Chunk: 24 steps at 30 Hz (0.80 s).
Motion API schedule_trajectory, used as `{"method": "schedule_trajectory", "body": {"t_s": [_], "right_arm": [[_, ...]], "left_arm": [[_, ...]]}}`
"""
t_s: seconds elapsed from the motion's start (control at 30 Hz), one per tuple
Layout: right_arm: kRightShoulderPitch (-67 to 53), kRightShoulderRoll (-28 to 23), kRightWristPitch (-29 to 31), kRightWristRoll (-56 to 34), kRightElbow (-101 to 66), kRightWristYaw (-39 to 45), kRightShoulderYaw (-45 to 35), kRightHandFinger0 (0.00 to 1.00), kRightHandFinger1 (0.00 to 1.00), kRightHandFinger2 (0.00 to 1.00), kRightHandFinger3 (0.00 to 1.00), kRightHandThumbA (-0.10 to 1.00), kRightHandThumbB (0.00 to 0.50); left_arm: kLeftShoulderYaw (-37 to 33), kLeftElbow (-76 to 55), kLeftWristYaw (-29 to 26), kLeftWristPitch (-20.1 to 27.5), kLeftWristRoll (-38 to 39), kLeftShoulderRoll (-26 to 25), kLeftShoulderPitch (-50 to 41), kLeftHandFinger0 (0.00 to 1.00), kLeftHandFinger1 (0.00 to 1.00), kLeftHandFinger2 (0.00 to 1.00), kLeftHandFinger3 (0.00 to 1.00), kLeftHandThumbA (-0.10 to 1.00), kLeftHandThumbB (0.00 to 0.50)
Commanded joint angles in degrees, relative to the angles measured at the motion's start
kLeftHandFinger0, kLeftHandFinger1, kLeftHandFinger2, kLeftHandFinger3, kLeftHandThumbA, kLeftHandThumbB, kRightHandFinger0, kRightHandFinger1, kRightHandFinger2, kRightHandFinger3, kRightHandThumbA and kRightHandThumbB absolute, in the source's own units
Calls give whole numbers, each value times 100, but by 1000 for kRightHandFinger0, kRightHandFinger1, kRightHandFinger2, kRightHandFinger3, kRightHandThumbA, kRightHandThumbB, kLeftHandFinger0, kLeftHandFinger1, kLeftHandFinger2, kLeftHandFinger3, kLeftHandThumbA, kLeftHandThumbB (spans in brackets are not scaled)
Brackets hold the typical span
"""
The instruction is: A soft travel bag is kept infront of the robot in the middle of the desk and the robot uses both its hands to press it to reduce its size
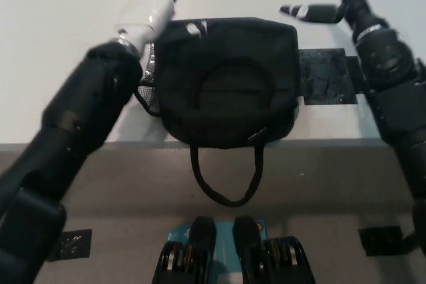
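Centre frame: bag [229, 84] overhanging desk [66, 64] edge | left hand [148, 10], right hand [326, 6] released, fingers spread | uneven press risks sliding bag off

No readable text turned up anywhere. The black travel bag [229, 81] had the white part of the left thumb over it near its top edge, at about eleven o'clock from its middle, and showed no legible letters or logo. The dark patch [327, 76] on the surface [66, 4], at three o'clock from the bag, carried no legible marks either. No numbers, brands or signs could be read on the bag or the surface.
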State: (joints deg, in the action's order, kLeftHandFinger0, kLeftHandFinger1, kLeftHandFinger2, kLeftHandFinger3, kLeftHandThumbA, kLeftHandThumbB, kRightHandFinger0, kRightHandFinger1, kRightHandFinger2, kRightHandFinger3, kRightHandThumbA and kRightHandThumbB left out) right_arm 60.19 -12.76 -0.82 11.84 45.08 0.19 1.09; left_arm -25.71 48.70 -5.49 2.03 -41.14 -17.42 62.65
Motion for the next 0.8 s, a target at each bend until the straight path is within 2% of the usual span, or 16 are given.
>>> {"method": "schedule_trajectory", "body": {"t_s": [0.0,0.1,0.23,0.3,0.37,0.43,0.53,0.6,0.63,0.67,0.73,0.77], "right_arm": [[190,-166,-444,-660,-738,344,-410,1000,1000,1000,1000,1000,175],[91,-268,-564,-847,-1244,490,-619,1000,1000,1000,1000,1000,199],[-118,-412,-701,-975,-2030,603,-756,1000,1000,1000,1000,1000,193],[-335,-453,-813,-1188,-2687,764,-828,1000,1000,1000,1000,1000,182],[-586,-431,-1017,-1404,-3452,836,-914,1000,1000,1000,1000,1000,199],[-966,-402,-1240,-1628,-4416,868,-1010,1000,1000,1000,1000,1000,230],[-1442,-344,-1461,-1751,-5400,811,-1055,1000,1000,1000,1000,1000,222],[-1983,-285,-1395,-1890,-6230,753,-1125,1000,1000,1000,1000,1000,204],[-2194,-263,-1363,-1958,-6504,733,-1152,1000,1000,1000,1000,1000,212],[-2593,-210,-1280,-2033,-7013,682,-1179,1000,1000,1000,1000,1000,212],[-2919,-179,-1328,-2094,-7485,638,-1191,1000,1000,1000,1000,1000,216],[-3273,-128,-1230,-2203,-7921,611,-1182,1000,1000,1000,1000,1000,195]], "left_arm": [[290,-481,201,-63,158,-404,399,1000,1000,1000,1000,1000,239],[605,-831,294,-93,372,-582,359,1000,1000,1000,1000,1000,270],[998,-1332,533,-76,674,-765,282,1000,1000,1000,1000,1000,271],[1297,-2010,869,-263,976,-857,41,1000,1000,1000,1000,1000,268],[1581,-2731,1005,-381,1249,-878,-276,1000,1000,1000,1000,1000,281],[1939,-3925,1262,-616,1740,-859,-839,1000,1000,1000,1000,1000,290],[2200,-5153,1513,-861,2241,-832,-1462,1000,1000,1000,1000,1000,283],[2340,-6206,1549,-1047,2552,-756,-2095,1000,1000,1000,1000,1000,336],[2360,-6553,1541,-1056,2617,-735,-2334,1000,1000,1000,1000,1000,339],[2371,-7099,1439,-920,2755,-690,-2783,1000,1000,1000,1000,1000,311],[2382,-7486,1307,-794,2988,-544,-3144,1000,1000,1000,1000,1000,290],[2345,-7966,1305,-793,3373,-519,-3598,1000,1000,1000,1000,1000,285]]}}
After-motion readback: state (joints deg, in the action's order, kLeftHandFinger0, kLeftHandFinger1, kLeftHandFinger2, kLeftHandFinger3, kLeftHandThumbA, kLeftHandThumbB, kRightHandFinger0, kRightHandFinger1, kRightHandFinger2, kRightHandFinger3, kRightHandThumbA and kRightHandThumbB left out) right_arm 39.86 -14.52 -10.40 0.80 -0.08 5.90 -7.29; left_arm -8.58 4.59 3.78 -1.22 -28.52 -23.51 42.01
